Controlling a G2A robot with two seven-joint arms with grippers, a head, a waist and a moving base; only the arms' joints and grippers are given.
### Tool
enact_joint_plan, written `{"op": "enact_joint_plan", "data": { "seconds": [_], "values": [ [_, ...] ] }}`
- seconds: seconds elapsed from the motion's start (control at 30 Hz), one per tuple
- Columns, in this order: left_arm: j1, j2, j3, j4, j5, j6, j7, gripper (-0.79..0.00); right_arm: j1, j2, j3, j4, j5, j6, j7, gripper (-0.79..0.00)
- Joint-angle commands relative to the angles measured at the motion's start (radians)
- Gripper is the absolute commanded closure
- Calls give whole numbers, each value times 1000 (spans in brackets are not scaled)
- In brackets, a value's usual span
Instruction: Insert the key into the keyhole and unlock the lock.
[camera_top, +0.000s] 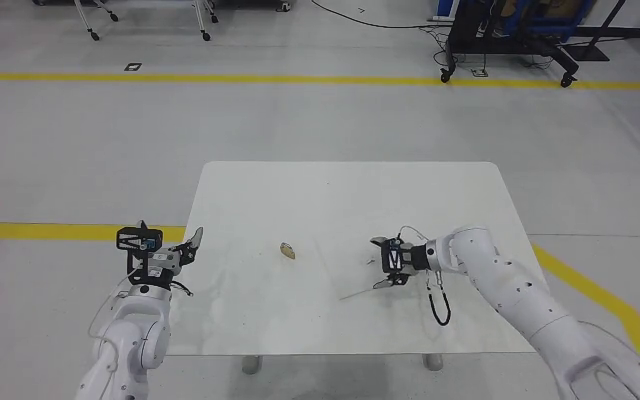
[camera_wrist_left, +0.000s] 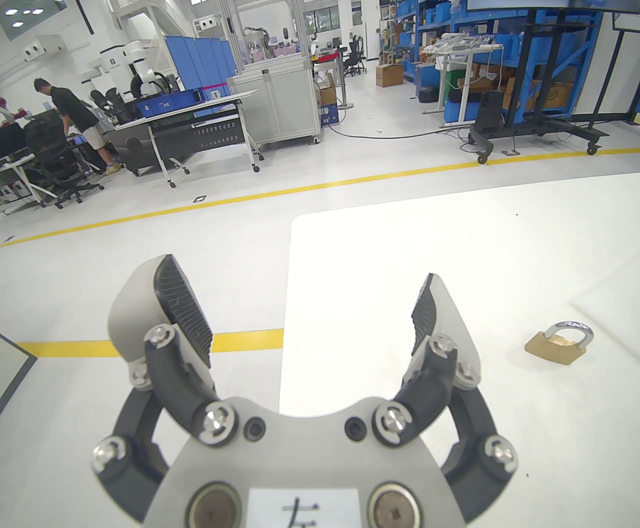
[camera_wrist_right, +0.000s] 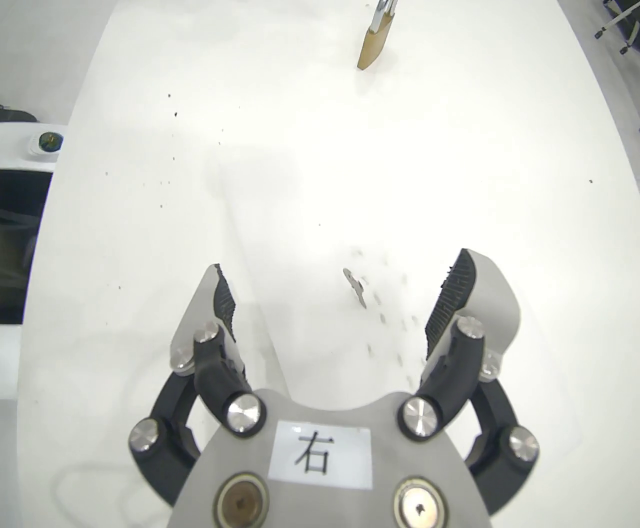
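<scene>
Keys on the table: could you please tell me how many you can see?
1. The key lies flat on the table, just ahead of the open right gripper, well apart from the padlock. None seems hidden, though an arm covers some tabletop.

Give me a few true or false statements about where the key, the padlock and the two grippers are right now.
1. The key lies on the table, unheld. True.
2. The left gripper holds the padlock. False: it is open and empty; the padlock lies on the table.
3. The right gripper is open. True.
4. The key sits in the keyhole. False: it lies apart from the padlock, by the right gripper.
</scene>
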Motion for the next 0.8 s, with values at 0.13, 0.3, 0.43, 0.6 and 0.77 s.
{"op": "enact_joint_plan", "data": {
  "seconds": [0.13,0.3,0.43,0.6,0.77],
  "values": [
    [0,0,0,0,0,0,0,-785,109,24,-163,71,-1,0,-108,-496],
    [0,0,0,0,0,0,0,-785,177,24,-256,105,54,0,-120,-385],
    [0,0,0,0,0,0,0,-785,221,22,-315,126,95,0,-117,-379],
    [0,0,0,0,0,0,0,-785,269,12,-384,149,164,0,-58,-403],
    [0,0,0,0,0,0,0,-785,309,-9,-451,163,252,0,23,-385]
  ]
}}
